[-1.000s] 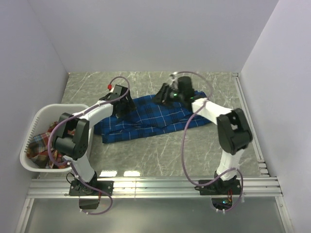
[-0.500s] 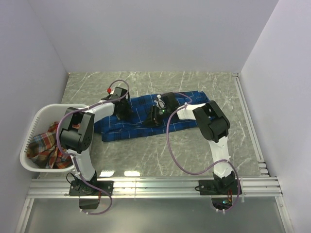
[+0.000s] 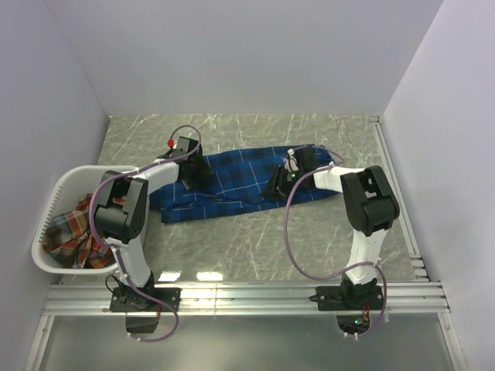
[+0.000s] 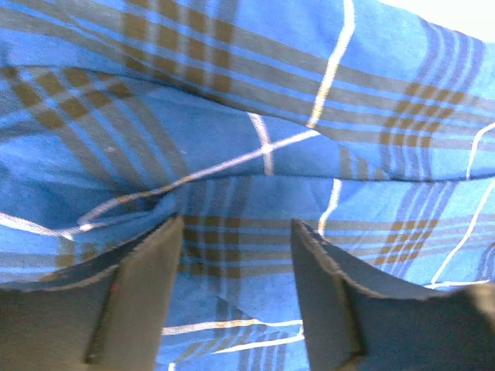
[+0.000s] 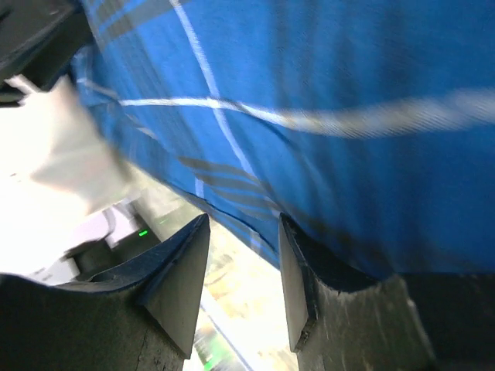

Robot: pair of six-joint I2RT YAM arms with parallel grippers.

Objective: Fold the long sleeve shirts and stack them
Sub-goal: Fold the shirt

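Observation:
A royal blue plaid shirt lies spread across the middle of the table, running from lower left to upper right. My left gripper is low over its left part; in the left wrist view the gripper is open, with rumpled blue cloth under and between the fingers. My right gripper is at the shirt's near edge, right of centre. In the right wrist view it is open, the shirt's hem lies against one finger, and bare table shows in the gap. A red-orange plaid shirt lies bunched in the basket.
A white plastic laundry basket stands at the left edge of the table, beside the left arm. Grey walls close the table on the left, back and right. A metal rail runs along the near edge by the arm bases.
My right gripper swept from the shirt's far edge down to its middle, then back right to the near edge. The shirt lies about as wide and as rumpled as before. The left gripper has barely moved.

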